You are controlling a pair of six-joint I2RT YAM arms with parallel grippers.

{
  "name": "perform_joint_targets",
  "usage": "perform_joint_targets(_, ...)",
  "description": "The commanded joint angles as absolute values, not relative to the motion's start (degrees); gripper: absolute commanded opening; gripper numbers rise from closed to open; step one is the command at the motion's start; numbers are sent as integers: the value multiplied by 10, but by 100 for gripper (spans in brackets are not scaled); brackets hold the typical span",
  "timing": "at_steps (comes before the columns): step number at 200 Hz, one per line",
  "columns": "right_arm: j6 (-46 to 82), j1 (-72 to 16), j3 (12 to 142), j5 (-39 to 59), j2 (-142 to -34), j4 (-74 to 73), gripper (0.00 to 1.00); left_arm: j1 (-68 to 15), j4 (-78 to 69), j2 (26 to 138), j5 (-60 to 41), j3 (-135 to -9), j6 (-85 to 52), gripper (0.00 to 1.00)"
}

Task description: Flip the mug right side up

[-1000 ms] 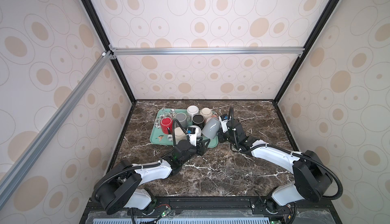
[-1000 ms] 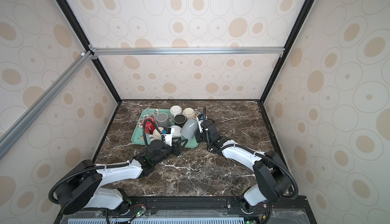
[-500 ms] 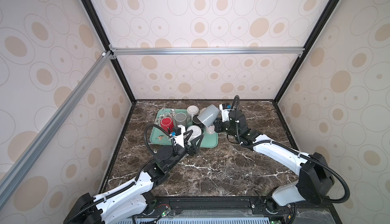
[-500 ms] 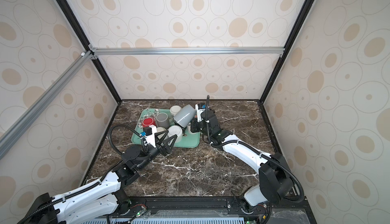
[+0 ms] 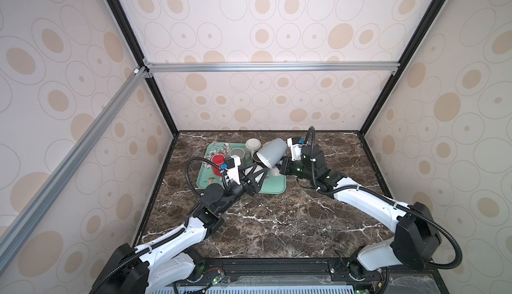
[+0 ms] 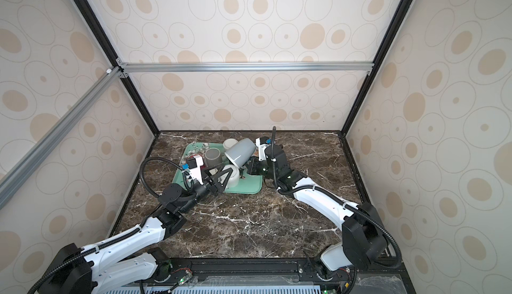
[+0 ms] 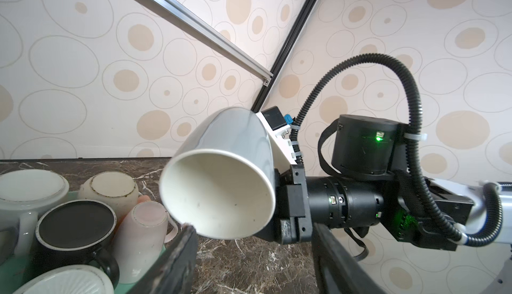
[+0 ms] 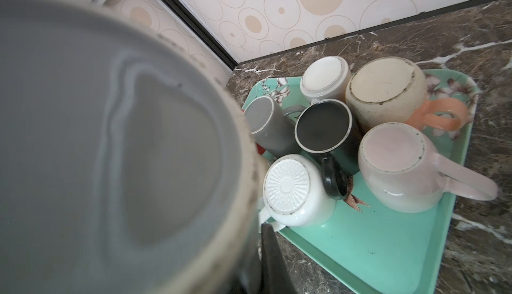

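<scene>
In both top views the mug [image 5: 271, 155] [image 6: 240, 151] hangs in the air over the 2 o'clock part of the tray [image 5: 273, 188]. It is tipped, with its mouth facing about 7 o'clock and slightly down. The right jaws are closed tight at its 4 o'clock side and carry it. The left jaws stand spread and empty over the tray's 6 o'clock edge, just short of the mug's mouth.

In the left wrist view the mug [image 7: 221, 179] shows its white inside. The right jaws press in at its 3 o'clock side, and the handle is hidden, so I cannot tell what exactly they pinch. The two left fingers [image 7: 182, 251] are wide apart with nothing between them.

In the right wrist view the mug's grey base [image 8: 110, 140] fills the 9 o'clock half. The other mugs [image 8: 324, 129] sit base-up on the tray [image 8: 388, 245].

The flip seems about halfway. The next move calls for a handover in the air: the left jaws close on the mug's rim, then the right jaws let go.
</scene>
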State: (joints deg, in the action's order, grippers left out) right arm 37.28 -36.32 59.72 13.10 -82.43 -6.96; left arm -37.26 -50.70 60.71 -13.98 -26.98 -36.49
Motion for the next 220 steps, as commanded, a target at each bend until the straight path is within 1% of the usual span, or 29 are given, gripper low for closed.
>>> perform_joint_targets(1,395,-364,591,152,-797,-115,0,-366,-569,627,-187,-312,-406,64)
perform_joint_targets(64,378,-365,598,163,-803,-97,0,-365,-644,704,-226,-351,-464,57)
perform_joint_targets(84,366,-366,601,162,-801,-88,0,-365,-675,733,-221,-362,-492,51)
perform_joint_targets(105,353,-371,602,153,-799,-79,0,-365,-700,763,-210,-378,-520,41)
perform_joint_targets(132,342,-374,598,142,-797,-72,0,-365,-726,794,-203,-393,-546,25)
perform_joint_targets(155,340,-376,595,139,-797,-69,0,-365,-745,805,-198,-392,-557,0)
perform_joint_targets(157,340,-376,594,139,-797,-69,0,-365,-746,805,-198,-390,-557,0)
perform_joint_targets(169,340,-376,590,137,-797,-69,6,-365,-747,800,-194,-384,-557,0)
perform_joint_targets(193,331,-376,587,135,-793,-58,33,-365,-729,772,-185,-366,-544,0)
perform_joint_targets(201,325,-375,587,134,-790,-51,39,-365,-707,755,-180,-362,-532,0)
perform_joint_targets(220,303,-375,586,128,-779,-27,48,-365,-609,696,-157,-358,-486,0)
